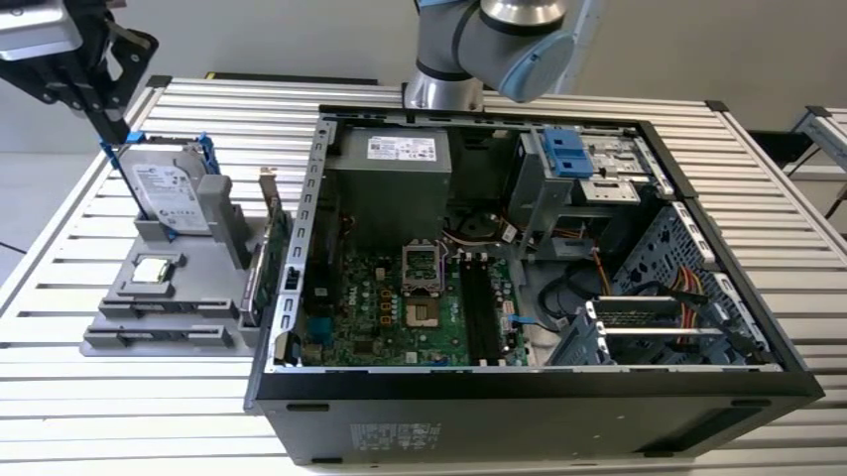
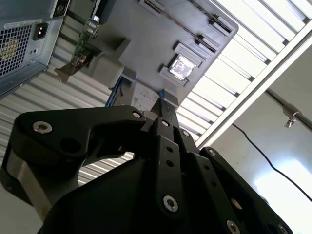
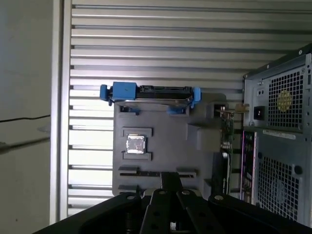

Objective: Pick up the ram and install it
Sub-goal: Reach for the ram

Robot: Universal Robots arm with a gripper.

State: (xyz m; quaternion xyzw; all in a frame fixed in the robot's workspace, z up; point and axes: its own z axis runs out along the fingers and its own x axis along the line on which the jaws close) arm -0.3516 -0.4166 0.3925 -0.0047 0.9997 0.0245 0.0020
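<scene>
My gripper (image 1: 117, 139) hangs at the exterior view's far left, well above the grey parts holder (image 1: 113, 332). Its black fingers are shut together with nothing between them, in both wrist views (image 2: 163, 104) (image 3: 169, 176). The ram seems to be the thin dark strip (image 1: 173, 336) lying in a slot at the holder's near end, and it shows just past the fingertips in the first wrist view (image 3: 138, 173). The open computer case (image 1: 530, 382) lies to the exterior view's right, with black memory slots (image 1: 477, 307) on its green motherboard (image 1: 371, 317).
The holder also carries an upright hard drive with blue rails (image 1: 170, 193), a small silver chip (image 1: 153, 270) and a green card with a metal bracket (image 1: 269, 248) beside the case wall. Everything rests on a slatted metal table (image 1: 146, 426). The arm's base (image 1: 443, 89) stands behind the case.
</scene>
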